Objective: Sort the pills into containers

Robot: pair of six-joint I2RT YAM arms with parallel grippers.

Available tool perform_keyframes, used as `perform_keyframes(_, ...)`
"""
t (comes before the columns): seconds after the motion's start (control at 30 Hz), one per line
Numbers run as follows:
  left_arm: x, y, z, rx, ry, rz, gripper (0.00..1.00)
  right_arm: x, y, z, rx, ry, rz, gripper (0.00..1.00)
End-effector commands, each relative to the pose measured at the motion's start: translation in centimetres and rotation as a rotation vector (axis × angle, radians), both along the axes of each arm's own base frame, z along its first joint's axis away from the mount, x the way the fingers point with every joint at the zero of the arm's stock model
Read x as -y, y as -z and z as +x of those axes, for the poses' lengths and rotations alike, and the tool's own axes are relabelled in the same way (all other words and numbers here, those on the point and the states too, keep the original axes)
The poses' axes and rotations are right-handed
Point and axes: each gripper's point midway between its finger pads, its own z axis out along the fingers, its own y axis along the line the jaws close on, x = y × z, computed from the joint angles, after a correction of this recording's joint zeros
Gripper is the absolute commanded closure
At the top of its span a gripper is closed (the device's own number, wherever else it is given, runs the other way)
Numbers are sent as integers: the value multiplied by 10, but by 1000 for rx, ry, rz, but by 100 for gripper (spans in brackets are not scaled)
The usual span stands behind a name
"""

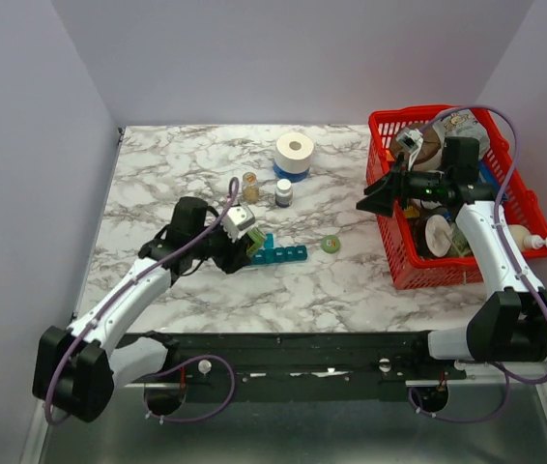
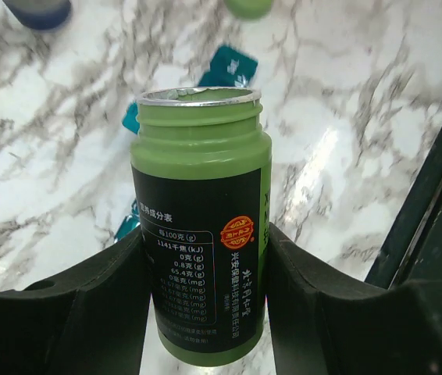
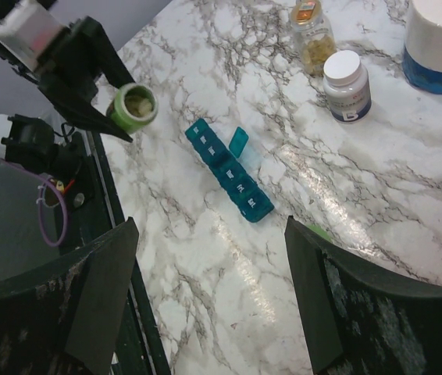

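Observation:
My left gripper (image 1: 250, 246) is shut on an uncapped green bottle (image 2: 200, 226), tilted toward the left end of the teal pill organizer, the containers (image 1: 280, 254). In the right wrist view, pale pills (image 3: 137, 101) show in the bottle's mouth, and the organizer (image 3: 229, 172) lies on the marble with one lid (image 3: 239, 142) raised. The bottle hides most of the organizer (image 2: 229, 66) in the left wrist view. My right gripper (image 1: 368, 201) hangs open and holds nothing, above the table beside the basket, to the right of the organizer.
A green cap (image 1: 331, 245) lies right of the organizer. A white bottle (image 1: 283, 193) and an amber bottle (image 1: 250, 186) stand behind it, with a white roll (image 1: 295, 152) farther back. A red mesh basket (image 1: 401, 261) of items fills the right side.

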Motion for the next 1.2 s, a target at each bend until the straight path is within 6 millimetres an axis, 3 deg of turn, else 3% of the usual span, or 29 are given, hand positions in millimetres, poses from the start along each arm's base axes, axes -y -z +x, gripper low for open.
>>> perform_keyframes(0.0, -6, 39, 7, -12, 46, 265, 100, 1, -4, 0, 10, -15, 12, 15)
perform_keyframes(0.2, -3, 67, 9, -78, 101, 446, 100, 1, -6, -1, 16, -19, 14, 15)
perform_keyframes(0.5, -9, 87, 13, -128, 106, 620, 100, 0, -9, -2, 22, -25, 17, 15)
perform_keyframes(0.9, -13, 95, 21, -136, 95, 812, 100, 1, -9, -3, 22, -25, 19, 15)
perform_keyframes(1.17, -11, 91, 23, -101, 105, 912, 100, 2, -10, -3, 25, -24, 20, 15)
